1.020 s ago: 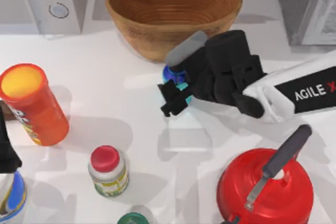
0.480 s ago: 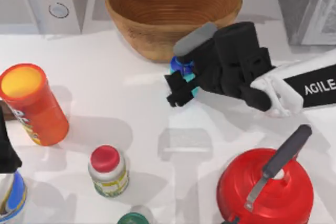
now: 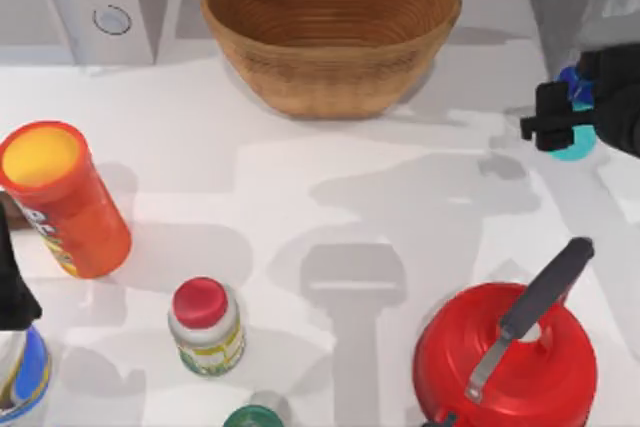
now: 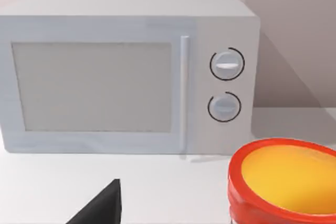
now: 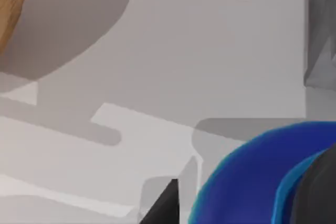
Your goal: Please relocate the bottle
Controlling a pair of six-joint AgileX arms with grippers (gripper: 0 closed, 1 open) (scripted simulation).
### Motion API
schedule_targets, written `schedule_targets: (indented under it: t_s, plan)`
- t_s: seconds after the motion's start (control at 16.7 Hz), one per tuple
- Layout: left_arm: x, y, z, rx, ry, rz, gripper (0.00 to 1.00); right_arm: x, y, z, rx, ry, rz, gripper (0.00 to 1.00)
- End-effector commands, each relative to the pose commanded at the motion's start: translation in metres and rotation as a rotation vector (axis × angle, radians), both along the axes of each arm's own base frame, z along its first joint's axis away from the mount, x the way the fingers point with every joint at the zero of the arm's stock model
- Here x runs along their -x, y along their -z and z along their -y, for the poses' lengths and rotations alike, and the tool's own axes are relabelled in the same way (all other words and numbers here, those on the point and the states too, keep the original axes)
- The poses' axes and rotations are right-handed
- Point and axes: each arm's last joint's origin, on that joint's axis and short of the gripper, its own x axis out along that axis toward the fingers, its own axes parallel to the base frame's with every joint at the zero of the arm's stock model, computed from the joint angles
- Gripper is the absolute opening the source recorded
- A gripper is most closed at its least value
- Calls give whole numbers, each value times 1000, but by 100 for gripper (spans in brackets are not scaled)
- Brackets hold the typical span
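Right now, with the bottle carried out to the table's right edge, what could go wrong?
1. The right gripper holds the bottle at the top view's right edge, close to the grey appliance; moving further could bump it.
2. The fingers seem to grip near the bottle's top, so it might tilt or slip.
3. The red kettle, with its raised handle, stands nearer the front; setting down that way risks a knock.
The left gripper sits parked at the left edge.

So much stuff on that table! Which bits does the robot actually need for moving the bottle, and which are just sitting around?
Part of the job:
- bottle, at the table's right edge
- right gripper, shut on the bottle

Just lying about:
- wicker bowl
- orange canister
- red-capped white bottle
- red kettle
- microwave
- left gripper, parked at the left edge
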Motion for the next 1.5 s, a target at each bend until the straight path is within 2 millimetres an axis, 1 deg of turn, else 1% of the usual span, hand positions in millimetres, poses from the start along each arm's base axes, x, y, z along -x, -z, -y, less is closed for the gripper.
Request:
schedule_targets:
  t_s: [0.12, 0.24, 0.36, 0.48, 0.84, 1.08, 1.32, 1.5]
  plan:
    - [0, 0, 0, 0, 0, 0, 100, 24, 2, 32, -6, 98, -15, 0]
    - [0, 0, 0, 0, 0, 0, 100, 45, 4, 52, -18, 159, -11, 0]
    - [0, 0, 0, 0, 0, 0, 100, 58, 4, 62, -32, 188, 7, 0]
    - [0, 0, 0, 0, 0, 0, 100, 64, 3, 66, -41, 194, 24, 0]
    - [0, 0, 0, 0, 0, 0, 100, 61, 5, 65, -42, 193, 21, 0]
    - [0, 0, 0, 0, 0, 0, 100, 48, 23, 64, -41, 193, 8, 0]
    - [0, 0, 0, 0, 0, 0, 100, 36, 35, 63, -39, 192, 21, 0]
    - [0, 0, 0, 0, 0, 0, 100, 27, 50, 62, -41, 190, 21, 0]
